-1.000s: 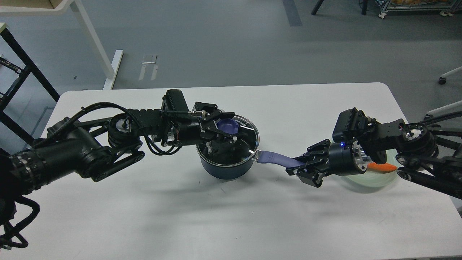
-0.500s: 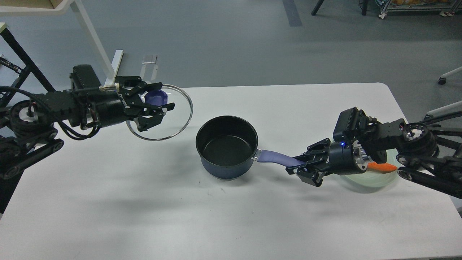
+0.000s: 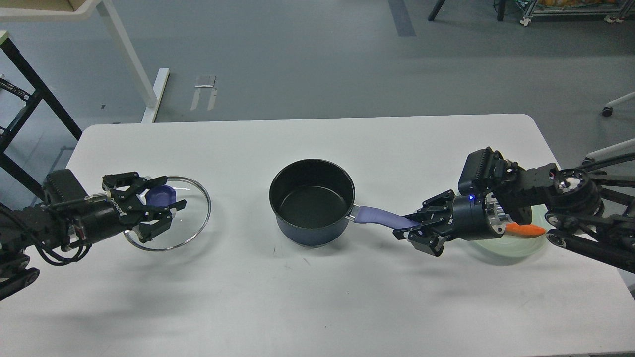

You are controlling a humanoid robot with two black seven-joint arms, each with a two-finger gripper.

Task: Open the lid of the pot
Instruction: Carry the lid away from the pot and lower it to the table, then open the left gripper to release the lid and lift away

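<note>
The pot (image 3: 311,201), a dark navy saucepan with a black inside, stands uncovered at the middle of the white table (image 3: 317,297). Its periwinkle handle (image 3: 374,216) points right. My right gripper (image 3: 411,229) is shut on the end of that handle. The lid (image 3: 194,210), clear glass with a steel rim, is at the table's left, well apart from the pot. My left gripper (image 3: 166,203) is shut on its blue knob (image 3: 161,195) and holds the lid low over the table. I cannot tell whether the lid touches the table.
A pale green glass plate (image 3: 516,246) with an orange piece (image 3: 527,230) on it lies at the right, partly hidden behind my right wrist. A white desk leg (image 3: 130,57) and a black frame (image 3: 30,84) stand on the floor beyond the table's left end.
My left gripper lifted the lid off the pot, carried it left, and has now lowered it toward the table's left part. The right gripper and the pot have not moved.
</note>
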